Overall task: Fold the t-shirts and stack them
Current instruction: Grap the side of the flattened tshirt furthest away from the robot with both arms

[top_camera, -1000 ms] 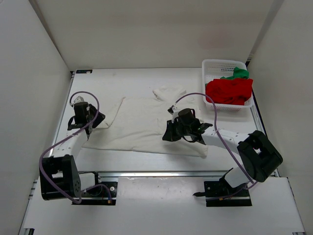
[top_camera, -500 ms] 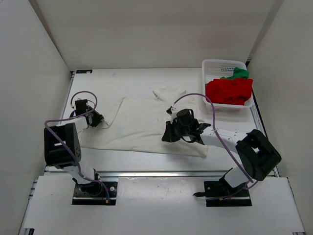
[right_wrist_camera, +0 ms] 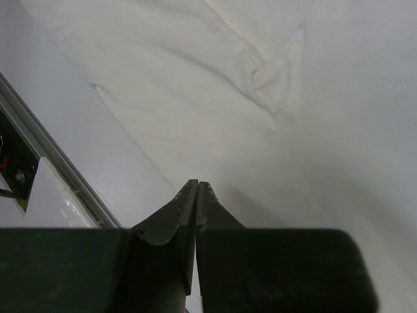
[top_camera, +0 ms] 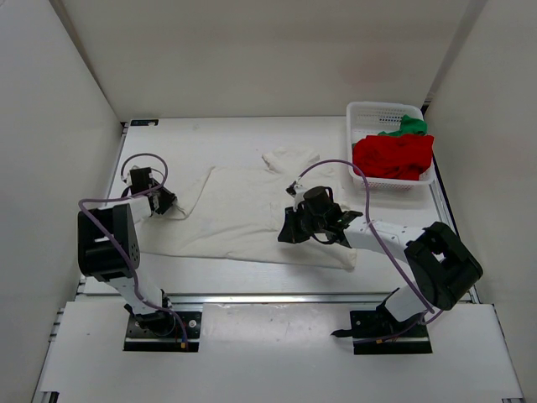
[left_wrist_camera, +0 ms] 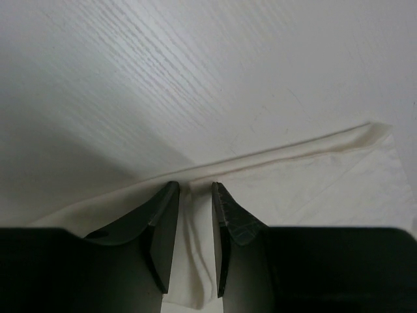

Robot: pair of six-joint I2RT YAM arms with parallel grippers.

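The cream-white t-shirt (top_camera: 243,218) lies spread flat on the table. My left gripper (top_camera: 170,204) is at its left sleeve. In the left wrist view the left gripper (left_wrist_camera: 194,188) is open, its fingers straddling a wrinkle of the cream cloth (left_wrist_camera: 313,176) at the shirt's edge. My right gripper (top_camera: 285,235) hovers over the shirt's lower right part. In the right wrist view the right gripper (right_wrist_camera: 197,184) is shut with nothing in it, above the cream cloth (right_wrist_camera: 215,85). The red t-shirt (top_camera: 393,155) and the green t-shirt (top_camera: 409,126) lie bunched in the basket.
A white mesh basket (top_camera: 369,107) stands at the back right of the table. White walls close in the table on the left, back and right. A metal rail (top_camera: 252,295) runs along the near edge.
The left arm has swung round and its gripper has come down at the sleeve, with its jaws narrower than before. The right gripper has barely moved.
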